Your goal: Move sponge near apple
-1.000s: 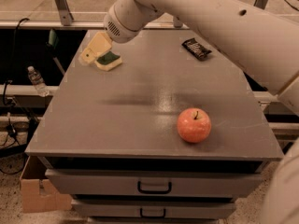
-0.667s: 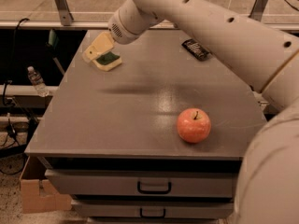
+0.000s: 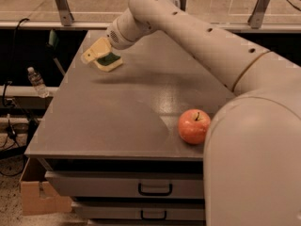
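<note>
Grey matte counter (image 3: 117, 117), flat top with a faint sheen, over two drawers (image 3: 113, 185) with dark handles; a clear water bottle (image 3: 36, 82) stands off its left edge and a cardboard box (image 3: 35, 194) sits on the floor by the front-left corner. Gripper (image 3: 101, 58) near the back-left corner, pale fingers open above the sponge (image 3: 109, 60) (green scrub top, yellow foam), which rests on the surface. The apple (image 3: 194, 126), round, glossy red-orange with a dark stem, rests near the front edge toward the right, well apart from the sponge.
</note>
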Controlling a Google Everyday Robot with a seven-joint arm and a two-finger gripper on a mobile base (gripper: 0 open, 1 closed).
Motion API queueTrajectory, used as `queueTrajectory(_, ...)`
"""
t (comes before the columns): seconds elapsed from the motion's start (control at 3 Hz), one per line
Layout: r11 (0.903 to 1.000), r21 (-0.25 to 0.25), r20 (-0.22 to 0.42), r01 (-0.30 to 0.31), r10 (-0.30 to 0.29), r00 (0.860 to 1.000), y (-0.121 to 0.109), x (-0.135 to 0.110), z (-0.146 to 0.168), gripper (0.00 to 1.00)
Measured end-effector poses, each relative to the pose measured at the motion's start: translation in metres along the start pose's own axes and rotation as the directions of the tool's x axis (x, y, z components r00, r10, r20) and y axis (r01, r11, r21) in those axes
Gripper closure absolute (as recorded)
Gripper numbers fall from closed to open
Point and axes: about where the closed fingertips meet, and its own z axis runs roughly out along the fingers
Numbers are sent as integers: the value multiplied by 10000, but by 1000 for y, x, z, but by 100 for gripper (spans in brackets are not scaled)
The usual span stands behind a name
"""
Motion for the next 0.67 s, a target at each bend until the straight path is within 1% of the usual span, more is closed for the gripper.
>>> queueTrajectory(0.33,9992,-210,-363,345,-353,9987,1,1,24,0)
queueTrajectory(0.67,9971,-15,-992,764,-762,9921,-6,10,35,19)
